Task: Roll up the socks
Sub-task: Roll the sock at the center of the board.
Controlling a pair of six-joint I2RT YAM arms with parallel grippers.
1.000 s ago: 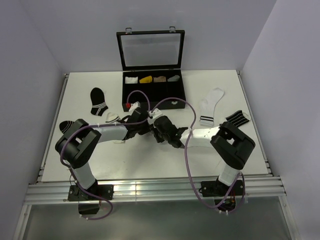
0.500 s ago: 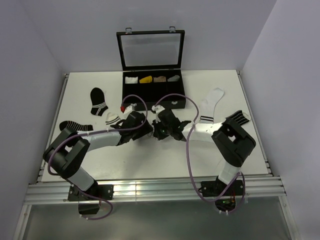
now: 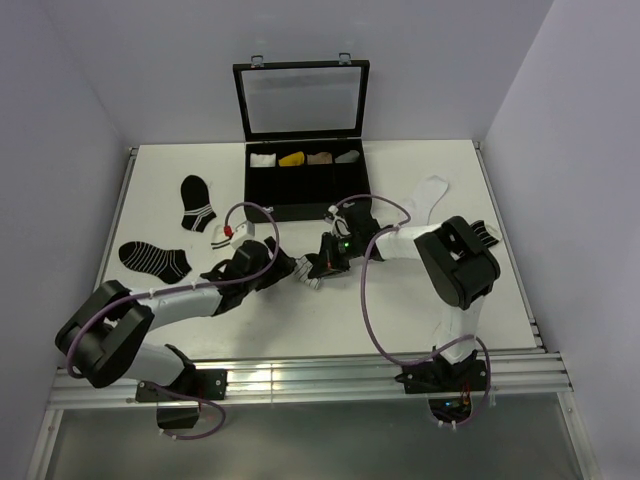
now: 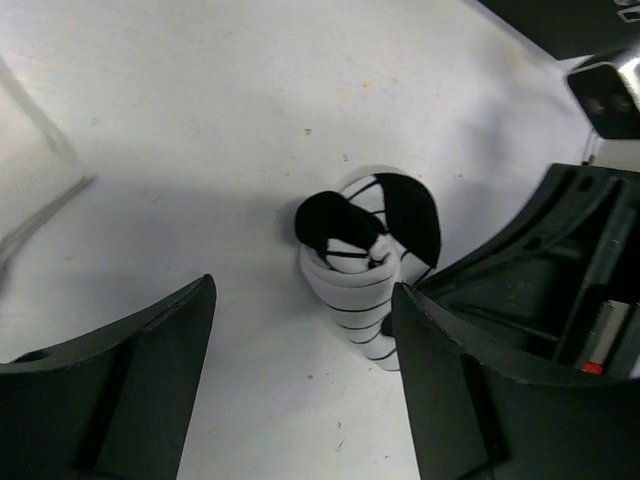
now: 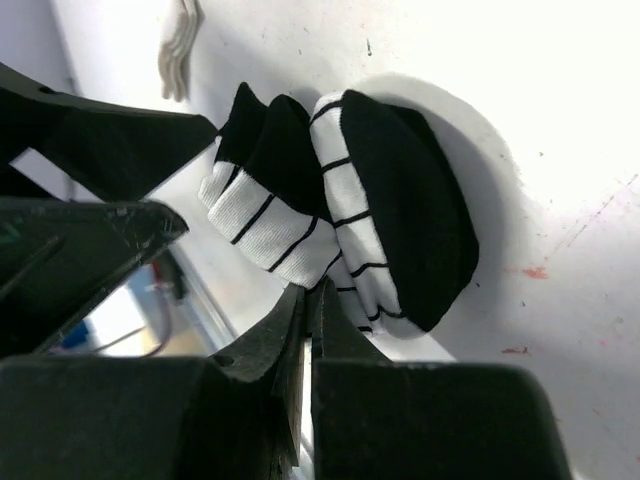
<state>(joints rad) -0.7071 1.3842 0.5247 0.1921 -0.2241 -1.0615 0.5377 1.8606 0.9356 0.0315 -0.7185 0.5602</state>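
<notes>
The socks' striped one, white with thin black lines and a black toe, lies as a rolled bundle (image 3: 309, 277) (image 4: 362, 272) (image 5: 385, 205) on the table's middle. My left gripper (image 3: 288, 268) (image 4: 300, 395) stands open just short of the bundle, one finger on each side, touching nothing. My right gripper (image 3: 320, 264) (image 5: 314, 300) is shut, its tips against the bundle's lower edge; whether fabric is pinched I cannot tell. The white sock (image 3: 431, 189) lies flat at the right, its cuff hidden behind my right arm.
An open black case (image 3: 300, 180) with small rolled socks in its compartments stands at the back. Two black socks with white stripes (image 3: 196, 203) (image 3: 154, 258) lie at the left, a cream sock (image 3: 221, 238) near them. Another black striped sock (image 3: 482, 231) peeks out behind my right arm.
My left gripper has opened, let go of the bundle and drawn back toward the lower left. My right gripper has shut at the bundle, and it has turned there.
</notes>
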